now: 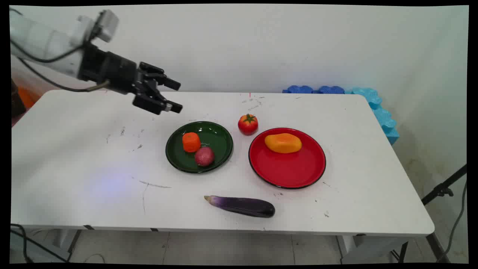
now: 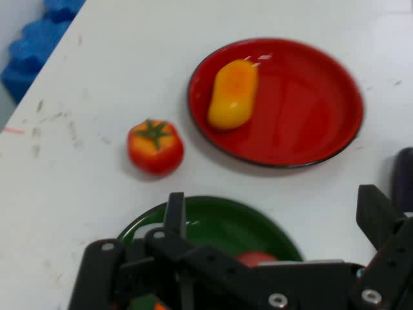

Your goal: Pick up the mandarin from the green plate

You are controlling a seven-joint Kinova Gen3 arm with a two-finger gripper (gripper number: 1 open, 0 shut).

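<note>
Green plate (image 1: 220,149) below and beside spread, empty jaws (image 1: 175,96), tomato (image 2: 155,146) beyond.

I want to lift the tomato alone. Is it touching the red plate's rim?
Apart. The hand view shows a strip of white table between the tomato and the red plate; the main view shows a narrower gap.

Main view is looking down across the desk (image 1: 93,168) toward the wall; hand view is looking closer along the fingers (image 2: 174,216). Both are sharing the red plate (image 1: 295,172) (image 2: 310,110) and tomato (image 1: 248,124) (image 2: 155,146).
</note>
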